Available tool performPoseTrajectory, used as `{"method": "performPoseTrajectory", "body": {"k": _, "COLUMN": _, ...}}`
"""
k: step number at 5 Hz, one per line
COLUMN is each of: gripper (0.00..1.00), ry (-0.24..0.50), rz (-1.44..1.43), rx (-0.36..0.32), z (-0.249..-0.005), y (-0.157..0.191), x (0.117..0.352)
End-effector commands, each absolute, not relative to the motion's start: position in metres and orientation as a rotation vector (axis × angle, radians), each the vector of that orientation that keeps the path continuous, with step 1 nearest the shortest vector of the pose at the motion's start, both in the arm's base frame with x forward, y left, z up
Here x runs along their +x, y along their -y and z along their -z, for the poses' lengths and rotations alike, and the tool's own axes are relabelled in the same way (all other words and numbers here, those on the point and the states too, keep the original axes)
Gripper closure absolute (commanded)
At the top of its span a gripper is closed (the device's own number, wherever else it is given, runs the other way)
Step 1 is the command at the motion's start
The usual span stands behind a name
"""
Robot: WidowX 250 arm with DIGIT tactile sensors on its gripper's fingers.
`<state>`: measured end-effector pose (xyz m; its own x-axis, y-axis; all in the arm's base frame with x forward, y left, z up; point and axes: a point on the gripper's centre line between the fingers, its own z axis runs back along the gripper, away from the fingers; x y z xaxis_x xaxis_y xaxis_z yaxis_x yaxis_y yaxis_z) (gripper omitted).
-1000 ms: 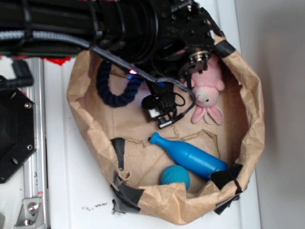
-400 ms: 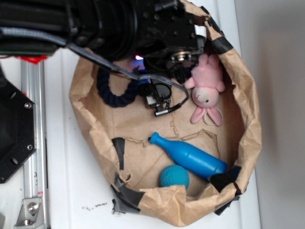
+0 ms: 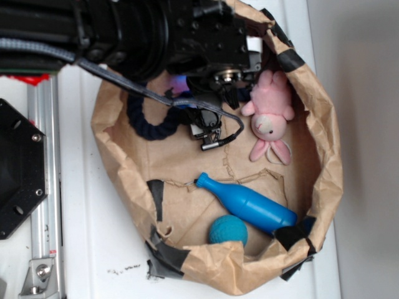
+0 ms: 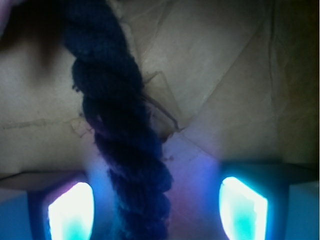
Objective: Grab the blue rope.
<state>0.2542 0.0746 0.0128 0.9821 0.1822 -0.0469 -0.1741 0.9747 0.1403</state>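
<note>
So the thick twisted dark navy rope (image 4: pixel 120 145) is seen running lengthwise up the wrist view, caught between the black gripper (image 4: pixel 155 205)'s two glowing pads but closer to the left one. Jaws are spread apart, nothing clamped yet. It's lying on the crumpled brown paper bag (image 3: pixel 324 187)'s floor, far-left side.

Blue rope (image 3: pixel 149 121): thick twisted dark navy cord, curved in a C, lying flat on paper bag (image 3: pixel 324 187) floor, upper-left part, near bag wall; top end hidden under arm.
</note>
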Motion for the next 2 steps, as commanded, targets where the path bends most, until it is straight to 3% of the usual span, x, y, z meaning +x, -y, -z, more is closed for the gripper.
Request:
{"method": "performPoseTrajectory", "body": {"k": 1, "gripper": 0.00, "ry": -0.002, "rz": -0.181, "rx": 0.115, "z": 0.001, "y": -0.070, "x": 0.257}}
{"method": "performPoseTrajectory", "body": {"k": 2, "gripper": 0.00, "ry": 0.010, "rz": -0.101, "rx": 0.184, "z": 0.017, "y": -0.050, "x": 0.272}}
